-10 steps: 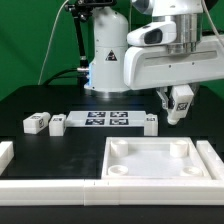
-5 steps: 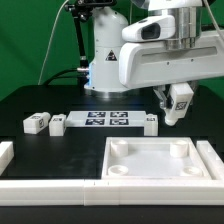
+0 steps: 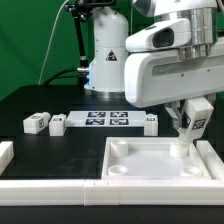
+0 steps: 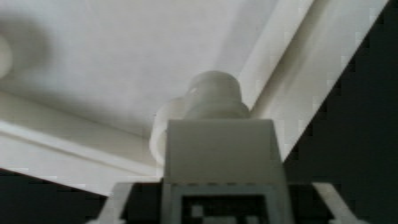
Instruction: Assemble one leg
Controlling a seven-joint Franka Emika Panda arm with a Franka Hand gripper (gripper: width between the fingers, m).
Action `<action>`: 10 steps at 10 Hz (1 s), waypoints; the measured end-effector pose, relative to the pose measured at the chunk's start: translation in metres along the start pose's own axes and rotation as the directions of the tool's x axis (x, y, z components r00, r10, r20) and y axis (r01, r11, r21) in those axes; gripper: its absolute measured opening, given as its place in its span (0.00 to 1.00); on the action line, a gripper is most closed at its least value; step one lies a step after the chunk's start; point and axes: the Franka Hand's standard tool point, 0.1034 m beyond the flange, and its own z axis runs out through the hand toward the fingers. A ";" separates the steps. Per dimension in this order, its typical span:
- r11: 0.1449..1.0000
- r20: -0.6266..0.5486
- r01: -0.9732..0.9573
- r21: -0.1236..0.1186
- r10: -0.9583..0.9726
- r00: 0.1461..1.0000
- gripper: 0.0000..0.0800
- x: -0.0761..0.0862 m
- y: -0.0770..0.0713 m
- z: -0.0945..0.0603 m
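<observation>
Over the far corner of the white panel (image 3: 150, 162), the hand (image 3: 193, 112) points down, gripping a slightly tilted leg (image 3: 190, 128).

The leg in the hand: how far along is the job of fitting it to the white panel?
Done: the hand grips one leg and holds it tilted above the panel. In hand: its narrow end points at the corner socket on the exterior view's right; whether they touch, I cannot tell. Left: seating it. Three other legs lie loose by the marker board.
</observation>
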 end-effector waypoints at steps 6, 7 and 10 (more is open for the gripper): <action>0.998 -0.200 -0.006 -0.064 -0.007 0.980 0.36 -0.010 0.008 0.008; 0.998 -0.207 -0.007 -0.065 -0.007 0.978 0.36 -0.004 0.009 0.008; 0.998 -0.224 -0.003 -0.066 -0.012 0.974 0.36 0.012 0.012 0.011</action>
